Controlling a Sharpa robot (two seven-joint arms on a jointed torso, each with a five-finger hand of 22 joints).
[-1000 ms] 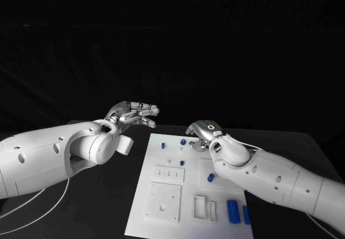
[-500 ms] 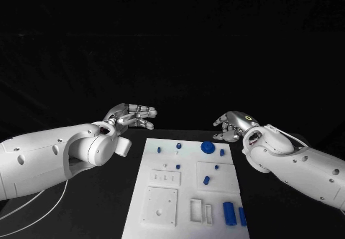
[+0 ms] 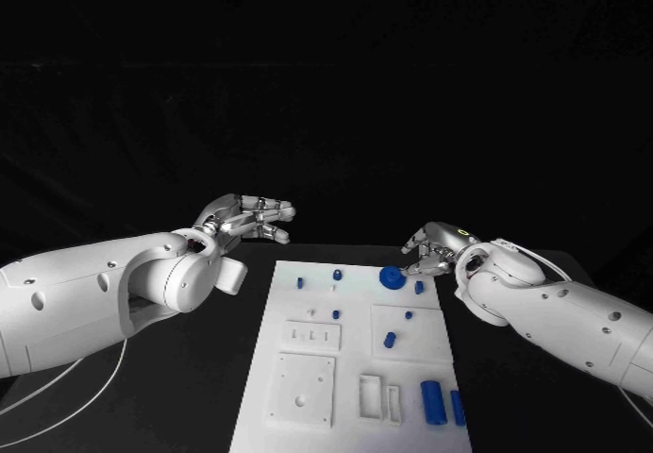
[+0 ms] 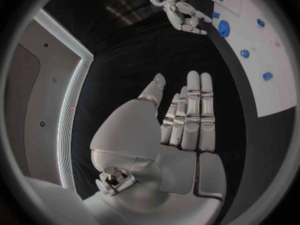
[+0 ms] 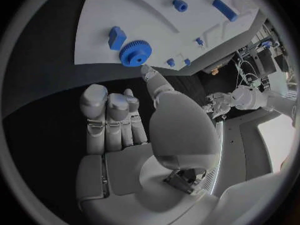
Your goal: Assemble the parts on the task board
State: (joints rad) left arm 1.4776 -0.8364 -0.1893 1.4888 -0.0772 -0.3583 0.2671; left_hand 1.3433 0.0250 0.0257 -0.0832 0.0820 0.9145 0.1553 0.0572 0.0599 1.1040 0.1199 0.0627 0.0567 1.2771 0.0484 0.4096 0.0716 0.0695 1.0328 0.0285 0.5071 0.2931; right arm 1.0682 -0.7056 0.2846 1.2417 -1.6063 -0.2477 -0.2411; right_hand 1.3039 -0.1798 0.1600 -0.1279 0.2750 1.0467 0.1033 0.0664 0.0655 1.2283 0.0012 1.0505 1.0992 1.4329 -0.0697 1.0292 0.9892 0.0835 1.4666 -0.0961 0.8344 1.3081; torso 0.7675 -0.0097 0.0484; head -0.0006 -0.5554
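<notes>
The white task board [image 3: 307, 302] lies in the middle of the black table. A blue gear [image 3: 392, 276] sits near its far edge, with small blue pegs [image 3: 335, 276] around it and two blue cylinders [image 3: 434, 403] near the front right corner. My right hand [image 3: 436, 243] hovers just right of the gear, fingers loosely apart and holding nothing. In the right wrist view the thumb tip points at the gear [image 5: 135, 52]. My left hand [image 3: 252, 217] floats beyond the board's far left corner; its fingers [image 4: 190, 110] are straight and empty.
White raised blocks with slots and holes [image 3: 307, 382] stand on the board's near half. Bare black table lies on both sides of the board. The left wrist view shows the right hand [image 4: 181, 12] beside the gear [image 4: 224, 28].
The right hand drew back to the right off the board's far end, uncovering the blue gear, then edged back toward it. The left hand stayed put.
</notes>
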